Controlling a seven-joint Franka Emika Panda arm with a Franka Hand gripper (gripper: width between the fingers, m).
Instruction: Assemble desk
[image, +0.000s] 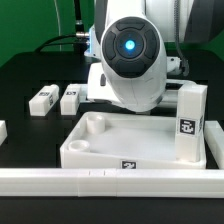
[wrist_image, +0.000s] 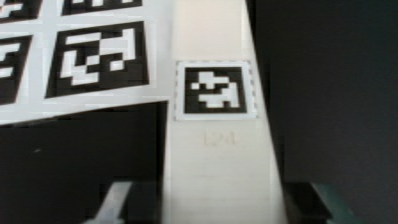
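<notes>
Desk leg (wrist_image: 217, 140) lies beside the marker board (wrist_image: 71, 50), gripper (wrist_image: 217, 203) straddling it; clenched, not loose. Step: grasping leg. Next: lift, carry to a free socket on desk top (image: 100, 152). 1 upright leg (image: 190, 120) stands at its 3 o'clock.

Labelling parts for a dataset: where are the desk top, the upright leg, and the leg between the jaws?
desk top (image: 100, 155), exterior view, front wall.
upright leg (image: 190, 123), exterior view, on its tag.
leg between the jaws (wrist_image: 217, 126), wrist view, just below its tag.

A green backdrop (image: 30, 22) rises behind the black table (image: 20, 72).
</notes>
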